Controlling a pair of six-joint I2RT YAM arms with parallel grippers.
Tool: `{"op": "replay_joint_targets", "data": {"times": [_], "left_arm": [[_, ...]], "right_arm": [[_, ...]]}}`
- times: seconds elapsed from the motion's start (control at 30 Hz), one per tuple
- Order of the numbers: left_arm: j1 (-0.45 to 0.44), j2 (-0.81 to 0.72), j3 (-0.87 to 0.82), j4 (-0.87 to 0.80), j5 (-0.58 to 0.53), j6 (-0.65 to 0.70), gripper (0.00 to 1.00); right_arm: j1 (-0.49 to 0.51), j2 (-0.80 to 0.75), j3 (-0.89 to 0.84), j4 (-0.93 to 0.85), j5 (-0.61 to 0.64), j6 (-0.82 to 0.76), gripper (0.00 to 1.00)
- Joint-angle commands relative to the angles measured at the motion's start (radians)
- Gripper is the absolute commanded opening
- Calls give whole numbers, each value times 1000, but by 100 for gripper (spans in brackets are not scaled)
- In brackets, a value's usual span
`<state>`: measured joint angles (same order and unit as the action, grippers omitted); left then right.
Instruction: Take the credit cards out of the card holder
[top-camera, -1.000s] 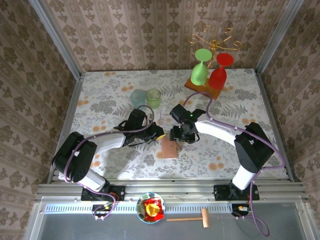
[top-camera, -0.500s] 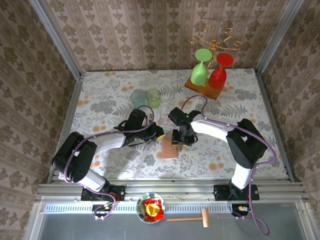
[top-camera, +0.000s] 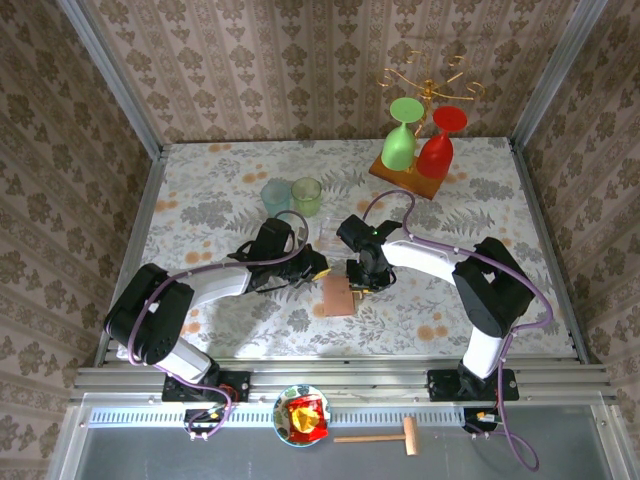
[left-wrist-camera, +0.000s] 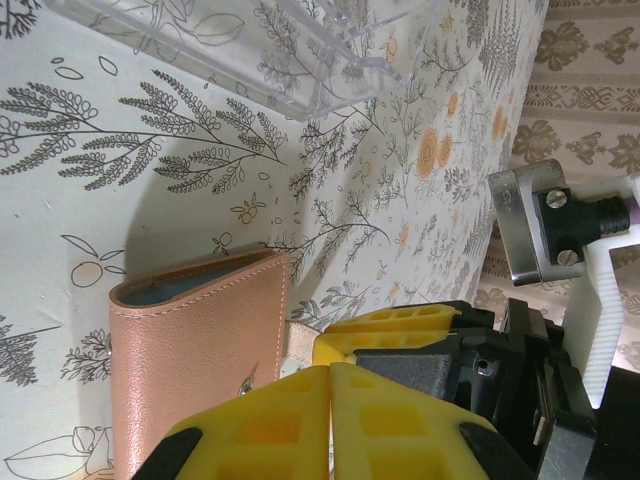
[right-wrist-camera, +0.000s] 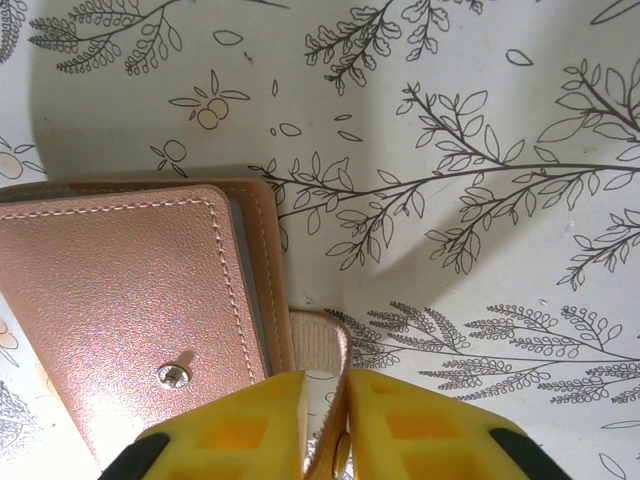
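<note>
The card holder lies closed on the flowered table, pink leather side up, with a snap stud on its flap. Its closing strap sticks out past the edge, and my right gripper is closing on that strap. In the top view the right gripper sits at the holder's far right corner. My left gripper is shut with nothing between its fingers, just beside the holder and close to the right gripper's yellow finger. The credit cards are hidden inside the closed holder.
A clear plastic box lies just beyond the holder. Two pale cups stand behind it. A wooden board with two goblets is at the back right. A bowl with a snack packet and a wooden mallet lie below the table edge.
My right gripper has shifted slightly towards the holder and begun closing its fingers on the strap. The left arm and the holder have stayed put.
</note>
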<state>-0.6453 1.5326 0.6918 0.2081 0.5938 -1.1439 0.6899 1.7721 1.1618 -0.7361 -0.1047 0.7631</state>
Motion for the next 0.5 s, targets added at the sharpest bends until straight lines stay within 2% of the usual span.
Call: {"op": "replay_joint_targets", "data": {"times": [0.0, 0.2, 0.47], "left_arm": [[9, -9, -2, 0, -2, 15, 9], [24, -33, -6, 7, -14, 15, 9], [91, -107, -9, -61, -22, 55, 9]], "right_arm": [[5, -25, 16, -24, 5, 16, 13], [6, -68, 18, -10, -17, 40, 1], [26, -140, 38, 41, -83, 110, 0]]}}
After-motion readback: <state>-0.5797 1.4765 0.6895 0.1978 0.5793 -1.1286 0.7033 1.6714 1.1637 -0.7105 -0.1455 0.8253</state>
